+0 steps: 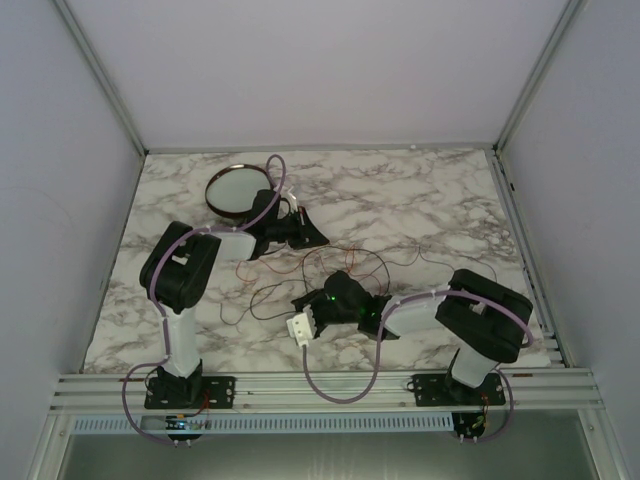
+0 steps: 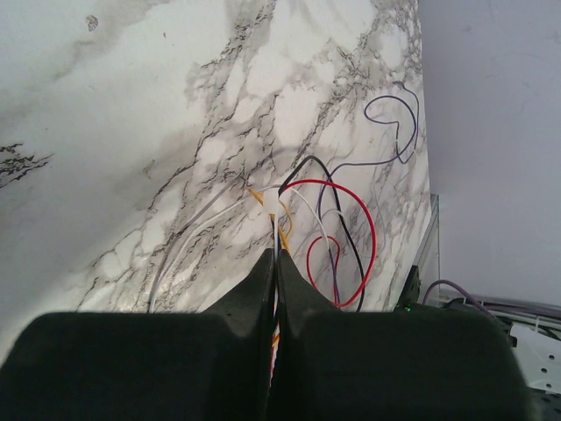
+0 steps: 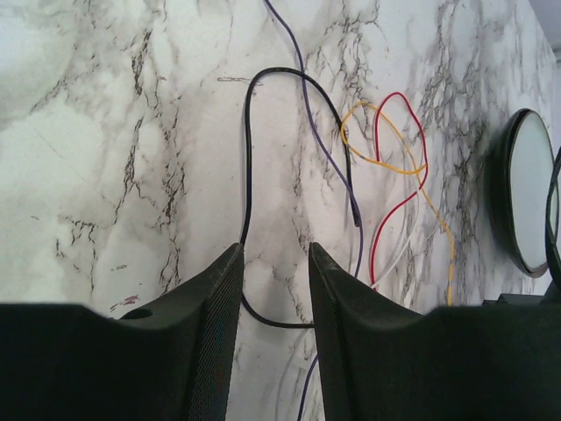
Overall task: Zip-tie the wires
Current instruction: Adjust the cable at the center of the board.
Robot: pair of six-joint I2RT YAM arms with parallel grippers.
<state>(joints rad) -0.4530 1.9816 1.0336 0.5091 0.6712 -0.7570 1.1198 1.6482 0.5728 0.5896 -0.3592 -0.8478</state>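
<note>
Seen from my remote station, the left gripper [image 2: 274, 256] is clamped tight on a few strands of the wires [image 2: 373, 237], whose red, black, white and purple loops fan out from its tips across the marble table [image 2: 105, 132]. The right gripper [image 3: 274, 250] hangs low with its fingers spread and grasping nothing, a black strand crossing the marble beneath the gap. In my overhead view the tangle lies mid-table between the two grippers, the left one just beside the round dark-rimmed dish [image 1: 235, 190].
</note>
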